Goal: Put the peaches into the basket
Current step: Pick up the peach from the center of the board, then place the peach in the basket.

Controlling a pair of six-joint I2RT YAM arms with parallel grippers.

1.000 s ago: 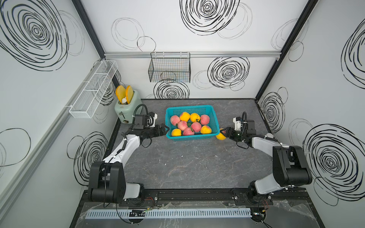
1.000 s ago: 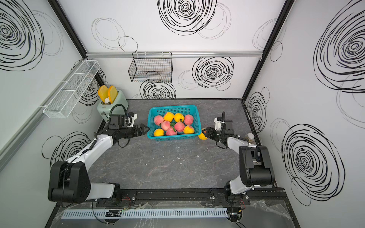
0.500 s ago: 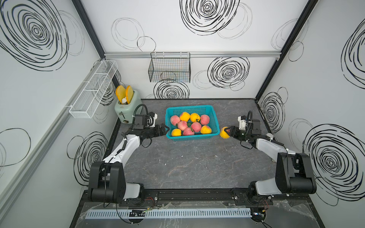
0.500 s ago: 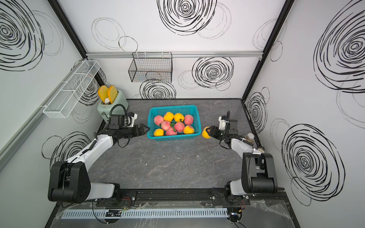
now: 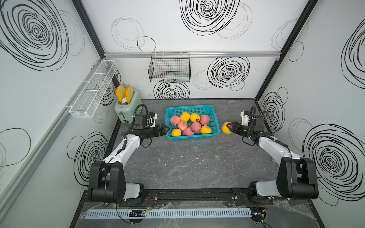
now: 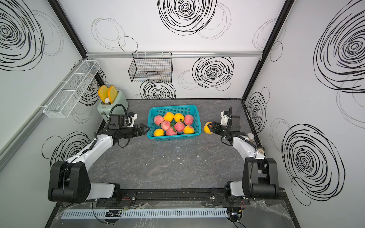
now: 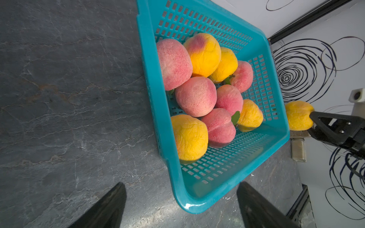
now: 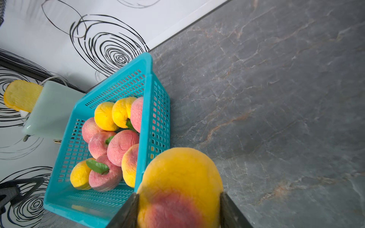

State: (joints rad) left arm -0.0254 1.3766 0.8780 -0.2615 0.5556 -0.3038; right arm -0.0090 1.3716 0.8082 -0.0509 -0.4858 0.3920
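Note:
The teal basket (image 5: 189, 107) (image 6: 173, 107) stands at the middle back of the table with several pink and yellow peaches (image 5: 196, 126) (image 7: 195, 96) (image 8: 121, 147) in it. My right gripper (image 5: 229, 127) (image 6: 211, 127) (image 8: 178, 197) is shut on one yellow peach with a red blush (image 5: 225, 128) (image 8: 180, 177). It holds that peach in the air just right of the basket's right wall. My left gripper (image 5: 166, 129) (image 6: 147, 129) (image 7: 181, 185) is open at the basket's near left corner (image 7: 189, 205), holding nothing.
A mint toaster (image 5: 127, 110) with orange toast slices stands at the back left. A black wire basket (image 5: 169, 69) hangs on the back wall, a white mesh rack (image 5: 92, 92) on the left wall. Small jars (image 6: 250, 136) stand by the right wall.
The right gripper has moved the yellow peach a little rightward and toward the back, away from the basket's front right corner. The left arm has not moved.

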